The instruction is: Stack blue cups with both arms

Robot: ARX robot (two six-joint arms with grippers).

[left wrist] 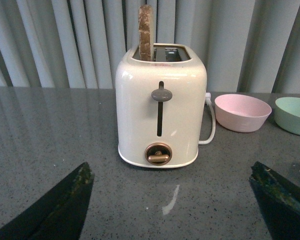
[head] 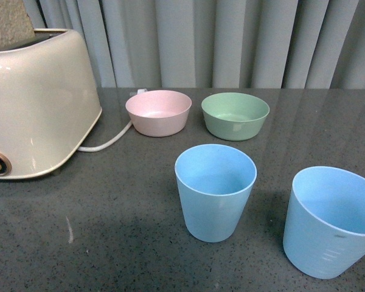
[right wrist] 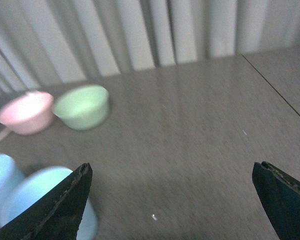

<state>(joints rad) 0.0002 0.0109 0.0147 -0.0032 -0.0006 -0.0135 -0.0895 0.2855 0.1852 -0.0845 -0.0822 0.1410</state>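
Grey speckled countertop [head: 128, 207] runs back to pale pleated curtains [head: 231, 42], with a cream two-slot toaster [head: 36, 103] at one end. Two tapered light-blue plastic cups stand upright and apart, right of the toaster: the plain cup [head: 215, 191] nearer it, the cup with embossed measuring lines [head: 331, 222] farther out. Nothing is stacked or grasped, so I judge this the approach. The left gripper [left wrist: 170, 170] gapes wide, facing the toaster, no cup between its jaws. The right gripper [right wrist: 171, 167] is likewise spread (its view is blurred), both cups off to one side, outside the gap. Next, each arm must centre on a cup.
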